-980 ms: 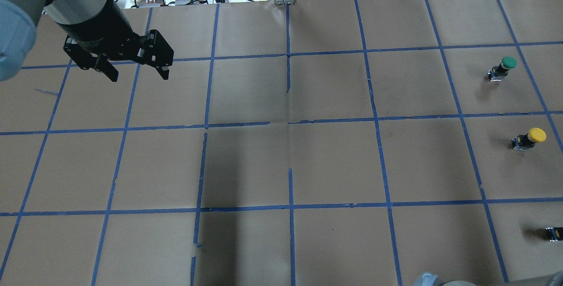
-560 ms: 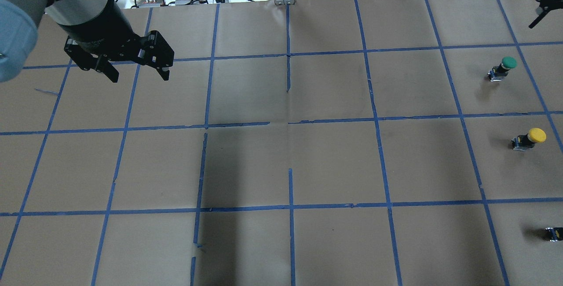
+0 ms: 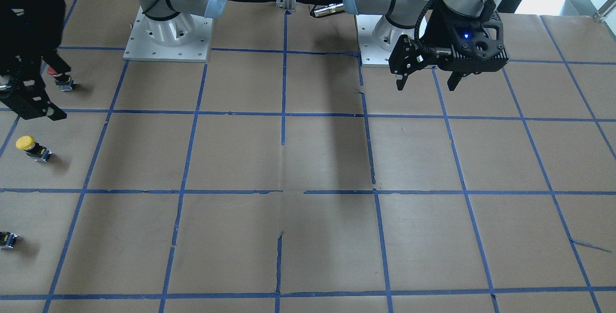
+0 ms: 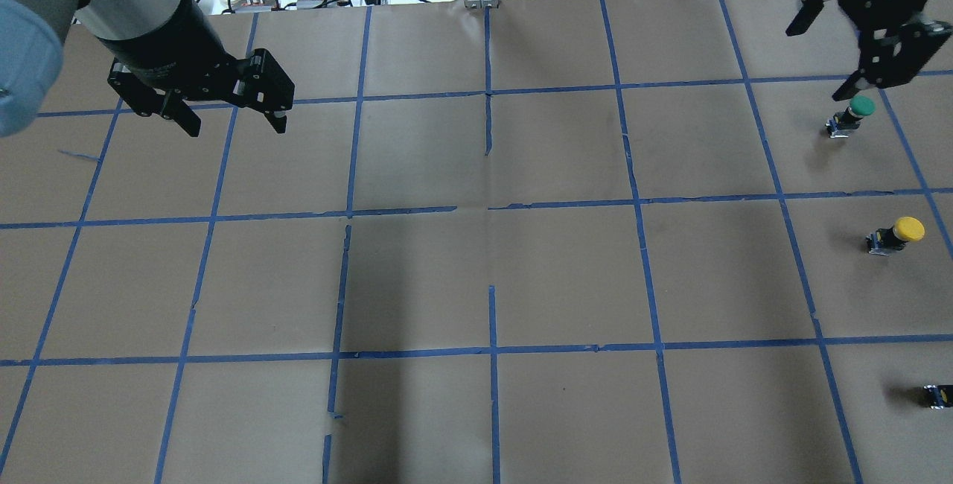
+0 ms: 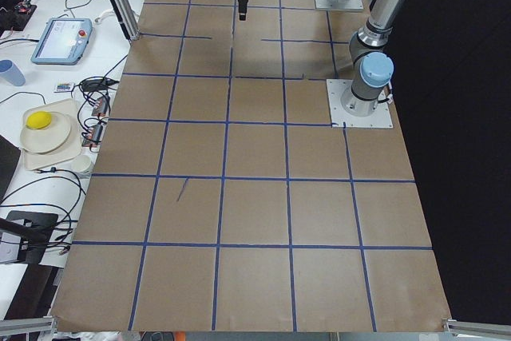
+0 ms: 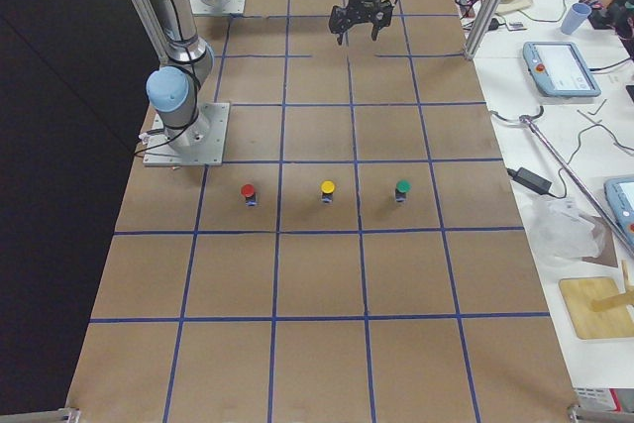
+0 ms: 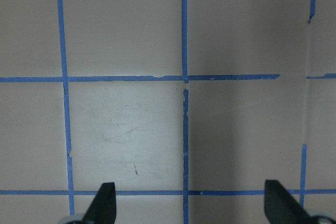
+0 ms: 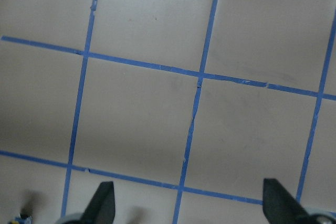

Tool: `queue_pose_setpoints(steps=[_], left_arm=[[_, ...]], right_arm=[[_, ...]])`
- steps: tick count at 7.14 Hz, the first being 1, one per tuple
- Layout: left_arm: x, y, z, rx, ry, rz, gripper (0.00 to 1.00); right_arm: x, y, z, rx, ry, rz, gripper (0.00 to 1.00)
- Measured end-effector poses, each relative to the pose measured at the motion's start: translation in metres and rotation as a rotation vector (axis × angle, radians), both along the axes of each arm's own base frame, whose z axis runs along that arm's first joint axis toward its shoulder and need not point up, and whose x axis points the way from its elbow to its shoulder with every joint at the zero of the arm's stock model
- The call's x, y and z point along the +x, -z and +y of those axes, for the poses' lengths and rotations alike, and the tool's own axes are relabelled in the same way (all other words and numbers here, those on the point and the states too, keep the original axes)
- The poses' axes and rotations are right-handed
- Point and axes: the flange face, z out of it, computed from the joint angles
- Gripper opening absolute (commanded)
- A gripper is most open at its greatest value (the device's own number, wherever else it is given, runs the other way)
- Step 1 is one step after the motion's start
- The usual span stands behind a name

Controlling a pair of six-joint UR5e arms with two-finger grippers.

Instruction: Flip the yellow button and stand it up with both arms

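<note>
Yellow button (image 4: 895, 235) apparently upright; lettering too small.

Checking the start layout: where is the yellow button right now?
In the overhead view the yellow button sits near the right edge; the exterior right view shows it between the red button and the green button.

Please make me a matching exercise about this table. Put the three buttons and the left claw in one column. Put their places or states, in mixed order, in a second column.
Column one:
1. yellow button
2. green button
3. red button
4. left claw

Column two:
A. open, above bare table, holding nothing
B. middle of the row of three
C. end of the row nearest the right arm's base
D. end of the row farthest from that base

Pairs: 1-B, 2-D, 3-C, 4-A
</note>
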Motion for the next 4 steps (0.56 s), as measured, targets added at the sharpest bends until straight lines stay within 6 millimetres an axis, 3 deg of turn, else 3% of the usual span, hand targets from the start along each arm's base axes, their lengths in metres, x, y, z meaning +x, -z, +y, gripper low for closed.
queue_pose_setpoints(steps=[1,4], left_arm=[[0.000,0.000,0.000,-0.001,0.000,0.000,1.00],[0.000,-0.001,0.000,-0.004,-0.001,0.000,1.00]], right_arm=[[0.024,-0.004,0.002,0.001,0.122,0.006,1.00],[0.057,-0.016,0.004,-0.013,0.570,0.011,1.00]])
